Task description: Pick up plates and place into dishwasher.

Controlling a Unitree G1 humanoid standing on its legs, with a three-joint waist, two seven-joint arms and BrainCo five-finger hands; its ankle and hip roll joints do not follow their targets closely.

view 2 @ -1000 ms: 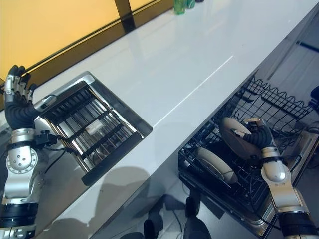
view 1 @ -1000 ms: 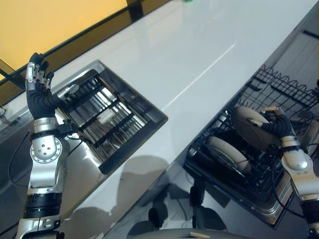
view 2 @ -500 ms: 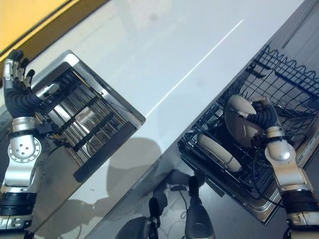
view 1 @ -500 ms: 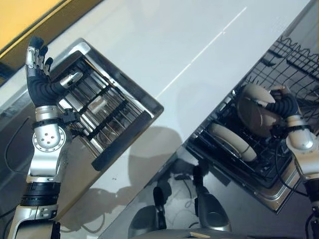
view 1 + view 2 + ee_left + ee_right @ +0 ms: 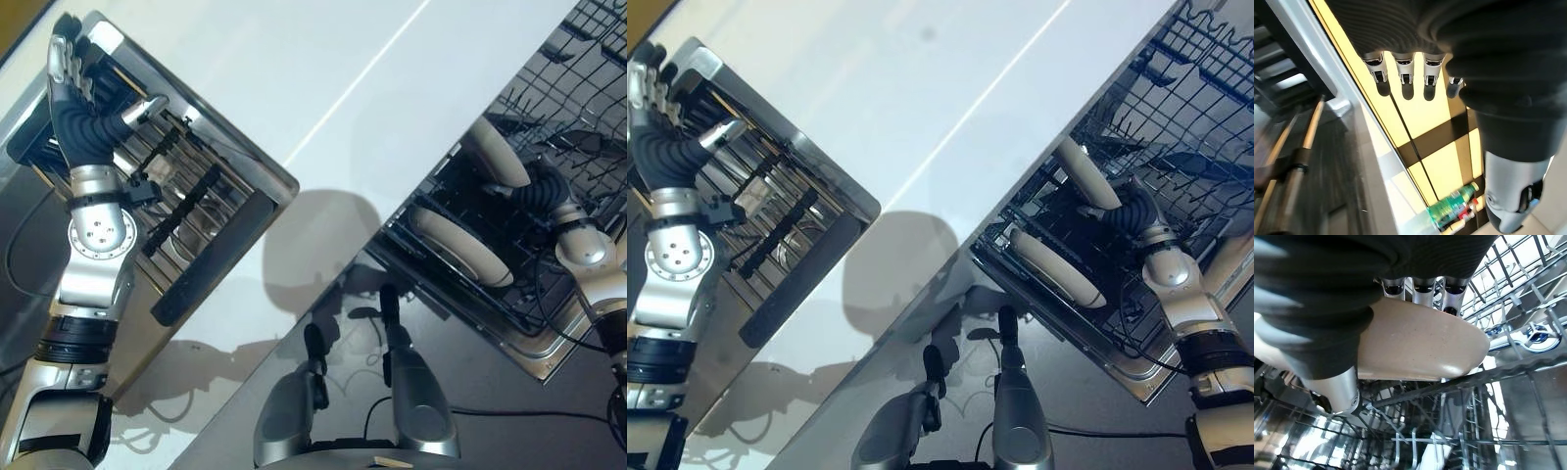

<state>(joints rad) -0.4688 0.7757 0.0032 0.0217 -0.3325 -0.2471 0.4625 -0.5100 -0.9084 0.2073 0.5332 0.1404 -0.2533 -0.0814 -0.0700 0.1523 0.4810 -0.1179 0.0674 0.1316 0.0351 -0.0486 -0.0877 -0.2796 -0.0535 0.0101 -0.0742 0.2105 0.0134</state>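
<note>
Right hand [image 5: 1129, 211] pinches a beige plate [image 5: 497, 153] in the dishwasher rack [image 5: 1215, 117], fingertips hidden behind it.

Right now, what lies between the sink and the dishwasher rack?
Bare white countertop lies between the sink and the dishwasher rack, with nothing on that stretch, as the left eye view shows.

Likely a kitchen, white countertop [image 5: 294, 59], inset sink [image 5: 186, 186] with rack, open dishwasher rack [image 5: 1176, 127]
</note>
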